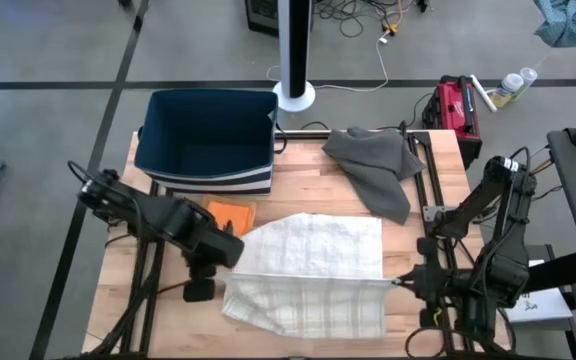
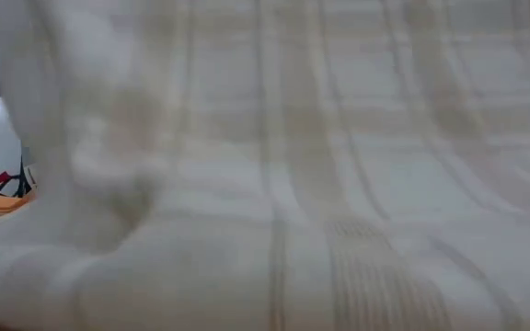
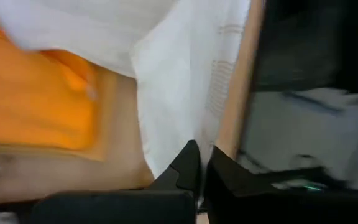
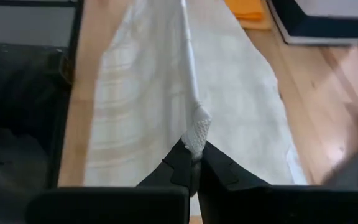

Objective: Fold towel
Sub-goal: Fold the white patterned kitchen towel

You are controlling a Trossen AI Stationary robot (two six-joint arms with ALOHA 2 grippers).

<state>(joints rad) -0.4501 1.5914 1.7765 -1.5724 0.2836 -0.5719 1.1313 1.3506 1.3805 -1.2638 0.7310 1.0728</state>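
Both pincers pinch the white striped cloth towel (image 1: pixel 313 270): left gripper (image 1: pixel 230 252) clamps one corner, right gripper (image 4: pixel 193 163) the other.

A navy bin (image 1: pixel 205 135) stands beside an orange cloth (image 1: pixel 232 214) (flat); a grey cloth (image 1: pixel 376 165) lies crumpled.
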